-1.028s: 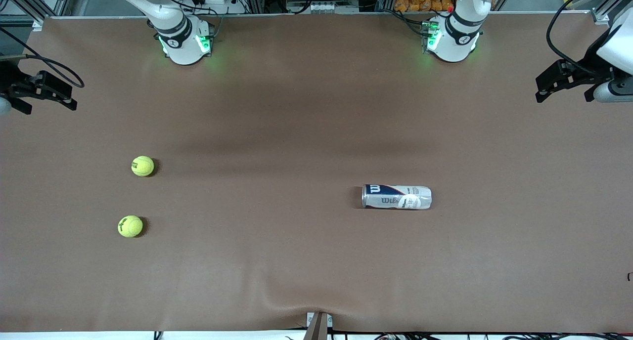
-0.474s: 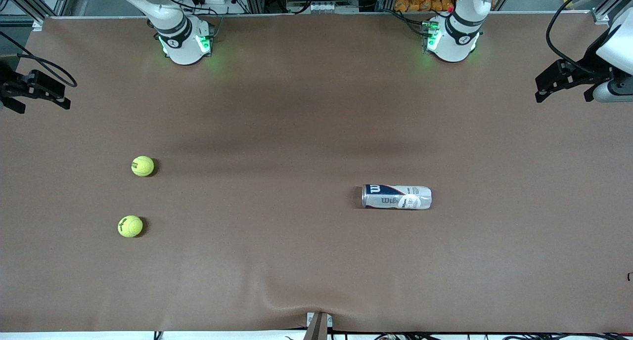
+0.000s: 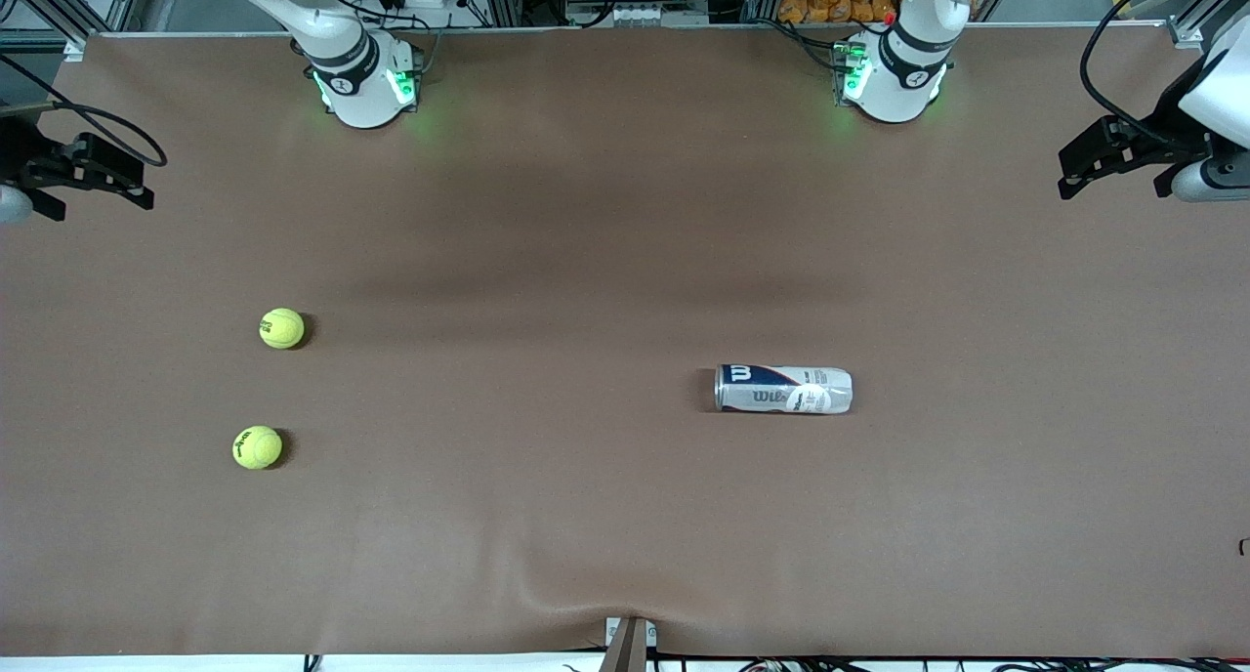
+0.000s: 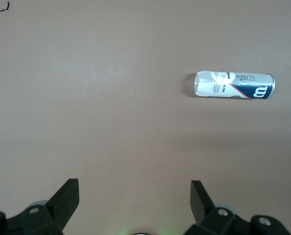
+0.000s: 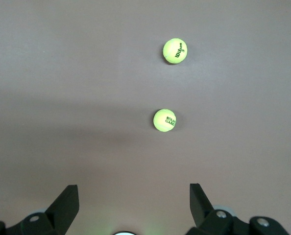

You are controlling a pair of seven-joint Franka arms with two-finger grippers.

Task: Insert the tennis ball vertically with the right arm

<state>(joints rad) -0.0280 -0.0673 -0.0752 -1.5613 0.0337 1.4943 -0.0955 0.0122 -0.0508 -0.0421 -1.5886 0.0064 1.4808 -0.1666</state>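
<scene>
Pre-grasp: my right hand [image 5: 133, 196] wide open, empty, over surface edge; left hand [image 4: 134, 193] open, waiting. Next: reach tennis ball [image 3: 281, 328]; can [image 3: 783, 389] lies flat.

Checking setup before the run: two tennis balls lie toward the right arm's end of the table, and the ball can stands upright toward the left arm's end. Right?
Not quite. The ball can lies on its side, as the front view shows. The two tennis balls are as you say.
</scene>
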